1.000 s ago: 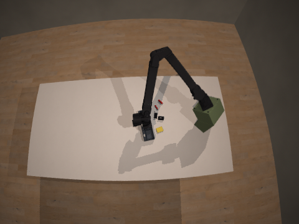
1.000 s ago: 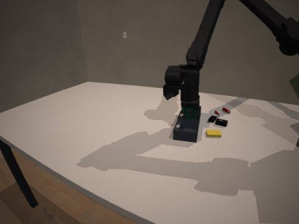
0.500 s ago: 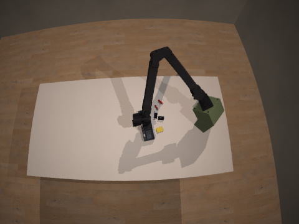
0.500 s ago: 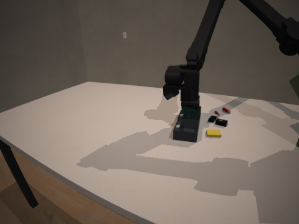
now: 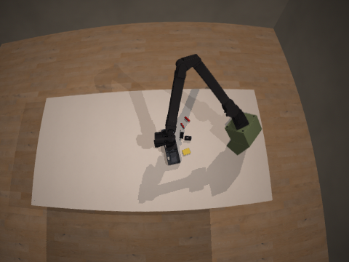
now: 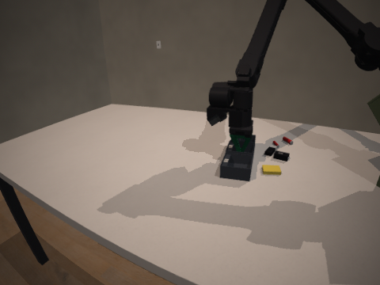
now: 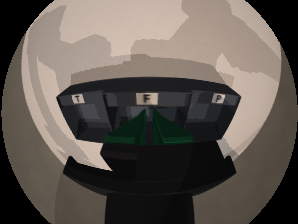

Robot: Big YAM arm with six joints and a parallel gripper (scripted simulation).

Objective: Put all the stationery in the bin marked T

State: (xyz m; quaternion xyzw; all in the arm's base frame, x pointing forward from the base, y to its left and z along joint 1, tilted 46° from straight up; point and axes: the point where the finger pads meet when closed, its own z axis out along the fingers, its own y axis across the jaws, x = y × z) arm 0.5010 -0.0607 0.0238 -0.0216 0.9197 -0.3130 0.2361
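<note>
A dark row of three bins [image 5: 172,154] stands mid-table; it also shows in the exterior view [image 6: 237,160] and the wrist view [image 7: 145,106]. Each bin has a small white label: T, F or P. My gripper [image 6: 240,146] [image 7: 149,113] has green fingers, is shut with nothing seen between them, and its tips reach down into the middle bin. To the right of the bins lie a yellow block [image 6: 271,169], two small black items [image 6: 281,156] [image 6: 269,150] and two small red items [image 6: 287,140] [image 6: 275,143].
The arm's green base [image 5: 243,132] stands at the table's right edge. The arm's links reach high over the small items. Broad shadows lie across the table top.
</note>
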